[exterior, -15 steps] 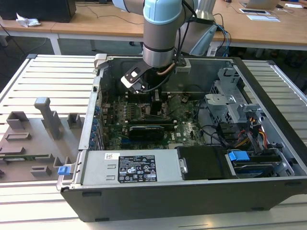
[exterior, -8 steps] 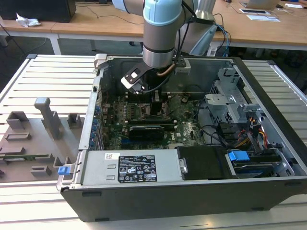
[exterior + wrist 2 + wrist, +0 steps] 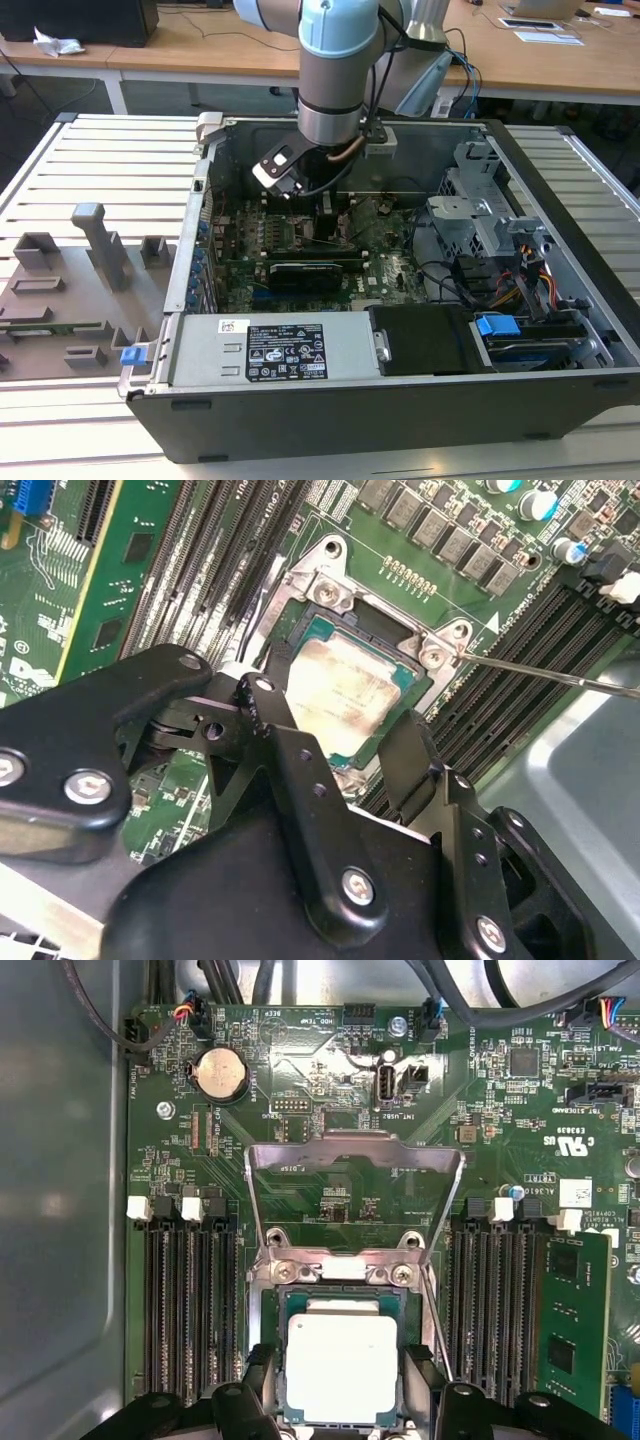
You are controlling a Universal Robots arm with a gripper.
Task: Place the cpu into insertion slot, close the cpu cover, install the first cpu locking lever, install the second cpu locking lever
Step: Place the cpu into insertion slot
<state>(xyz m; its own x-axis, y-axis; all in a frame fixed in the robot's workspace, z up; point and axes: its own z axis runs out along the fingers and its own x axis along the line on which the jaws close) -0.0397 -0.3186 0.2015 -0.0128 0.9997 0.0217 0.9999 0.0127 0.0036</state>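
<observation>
**Chip** (image 3: 342, 1375): flat square, dull silver top. Lies seated in the socket (image 3: 341, 1292) on the green board (image 3: 300, 1080); in the second wrist view (image 3: 345, 690) its top looks worn and tan in patches.

**Cover** (image 3: 355, 1147): thin silver frame with a large window, hinged at the socket's edge. Stands raised, not over the chip.

**Lever** (image 3: 550, 672): thin metal rod, angled up and away from the socket's corner, unlatched.

**Pincer** (image 3: 341, 1362): black, two fingers spread wide, one on each side of the chip, low over the socket. It pinches nothing. In the second wrist view (image 3: 335, 715) the fingers (image 3: 265, 705) flank the chip likewise.

**Memory slots** (image 3: 190, 1300): long black rows on both sides of the socket.

**Coin battery** (image 3: 220, 1072): round, silver, beyond the raised cover.

**Computer case** (image 3: 330, 420): open, lying on the slatted surface (image 3: 100, 160); the arm (image 3: 335, 90) reaches down into it.

**Grey fixture tray** (image 3: 60, 300): on the surface, at the exterior view's left of the case.
</observation>
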